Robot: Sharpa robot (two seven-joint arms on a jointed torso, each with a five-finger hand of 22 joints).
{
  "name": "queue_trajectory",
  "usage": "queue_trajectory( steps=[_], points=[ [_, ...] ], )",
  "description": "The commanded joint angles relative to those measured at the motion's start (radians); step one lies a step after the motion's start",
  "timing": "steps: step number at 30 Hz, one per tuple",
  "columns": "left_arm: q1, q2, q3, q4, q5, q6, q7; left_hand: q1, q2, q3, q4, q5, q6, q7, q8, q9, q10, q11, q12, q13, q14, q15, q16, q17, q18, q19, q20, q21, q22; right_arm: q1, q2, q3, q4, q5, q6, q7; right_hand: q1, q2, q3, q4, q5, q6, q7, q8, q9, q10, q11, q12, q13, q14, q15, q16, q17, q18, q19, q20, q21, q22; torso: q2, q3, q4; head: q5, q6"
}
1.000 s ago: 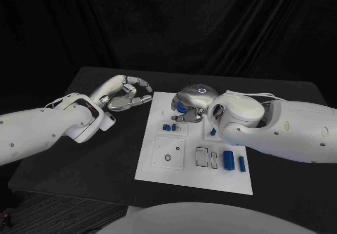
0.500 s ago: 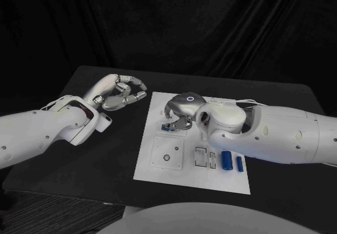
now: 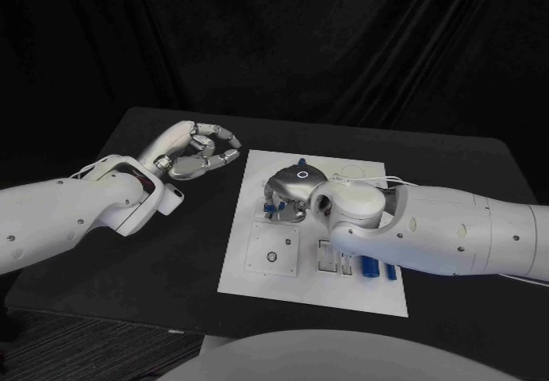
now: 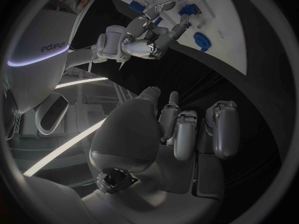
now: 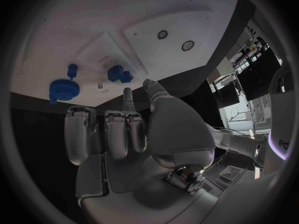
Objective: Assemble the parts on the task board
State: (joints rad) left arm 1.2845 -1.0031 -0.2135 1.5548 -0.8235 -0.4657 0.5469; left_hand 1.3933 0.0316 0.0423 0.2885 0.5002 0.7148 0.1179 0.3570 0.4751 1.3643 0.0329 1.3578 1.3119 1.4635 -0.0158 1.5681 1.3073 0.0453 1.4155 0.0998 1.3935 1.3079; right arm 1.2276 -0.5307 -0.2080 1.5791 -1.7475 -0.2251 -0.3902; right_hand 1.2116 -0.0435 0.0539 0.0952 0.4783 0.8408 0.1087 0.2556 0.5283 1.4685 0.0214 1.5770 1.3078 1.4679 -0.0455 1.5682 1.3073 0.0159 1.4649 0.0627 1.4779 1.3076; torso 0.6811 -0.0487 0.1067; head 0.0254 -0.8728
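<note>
The left robot hand [image 3: 192, 151] is raised on its bent white arm with fingers curled in on nothing, well apart from the right robot hand [image 3: 290, 190], which points fingers-down, fingers apart and holding nothing, on its arm.

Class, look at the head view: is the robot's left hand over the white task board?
No. The left hand hovers above the black table, beside the task board.

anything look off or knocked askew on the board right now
Nothing stands out. The task board lies flat on the table, and the blue parts near its right edge lie side by side on it. The right hand is over the small blue pieces, while the left hand is curled, off the board.
</note>
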Motion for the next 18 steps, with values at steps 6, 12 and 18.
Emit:
queue_trajectory(
  steps=[6, 12, 18],
  points=[
    [-0.006, 0.005, 0.0, -0.002, 0.005, 0.026, -0.001, 0.019, 0.004, 0.008, -0.001, 0.007, 0.007, 0.001, 0.0, -0.004, -0.007, 0.002, -0.005, 0.095, 0.107, 0.006, 0.003, 0.263, 0.003, -0.007, 0.002, -0.004, 0.198, -0.015, 0.016, 0.001, -0.027, -0.012, 0.008, -0.027, -0.004, 0.006, 0.019, -0.01, 0.015, -0.03, 0.003, -0.003, 0.015, 0.102, 0.008, -0.006, 0.263, 0.103, 0.009, 0.003, 0.263, 0.01, 0.054, 0.01, -0.005, 0.228, -0.001, -0.0054, 0.0025, 0.0, 0.0],
    [-0.008, 0.006, 0.0, -0.003, 0.005, 0.031, -0.004, 0.024, 0.006, 0.011, -0.001, 0.011, 0.006, 0.001, 0.0, -0.006, -0.008, 0.002, -0.005, 0.095, 0.107, 0.006, 0.003, 0.263, 0.004, -0.008, 0.002, -0.005, 0.198, -0.017, 0.016, 0.001, -0.029, -0.036, -0.011, -0.027, 0.0, 0.006, 0.036, -0.02, 0.037, -0.059, 0.007, -0.013, 0.027, 0.102, 0.006, -0.006, 0.263, 0.103, 0.008, 0.003, 0.263, 0.011, 0.053, 0.01, -0.009, 0.227, -0.001, -0.006, 0.0021, 0.002, 0.0],
    [-0.008, 0.008, 0.0, -0.005, 0.005, 0.04, -0.011, 0.029, 0.008, 0.013, -0.001, 0.013, 0.005, 0.001, 0.0, -0.008, -0.008, 0.002, -0.006, 0.094, 0.107, 0.006, 0.003, 0.263, 0.004, -0.007, 0.002, -0.005, 0.198, -0.018, 0.014, 0.001, -0.024, -0.052, -0.03, -0.028, 0.0, 0.005, 0.044, -0.024, 0.047, -0.075, 0.008, -0.018, 0.034, 0.102, 0.002, -0.006, 0.263, 0.103, 0.005, 0.003, 0.263, 0.011, 0.053, 0.008, -0.009, 0.227, -0.001, -0.007, 0.0016, 0.001, 0.0]
  ],
)
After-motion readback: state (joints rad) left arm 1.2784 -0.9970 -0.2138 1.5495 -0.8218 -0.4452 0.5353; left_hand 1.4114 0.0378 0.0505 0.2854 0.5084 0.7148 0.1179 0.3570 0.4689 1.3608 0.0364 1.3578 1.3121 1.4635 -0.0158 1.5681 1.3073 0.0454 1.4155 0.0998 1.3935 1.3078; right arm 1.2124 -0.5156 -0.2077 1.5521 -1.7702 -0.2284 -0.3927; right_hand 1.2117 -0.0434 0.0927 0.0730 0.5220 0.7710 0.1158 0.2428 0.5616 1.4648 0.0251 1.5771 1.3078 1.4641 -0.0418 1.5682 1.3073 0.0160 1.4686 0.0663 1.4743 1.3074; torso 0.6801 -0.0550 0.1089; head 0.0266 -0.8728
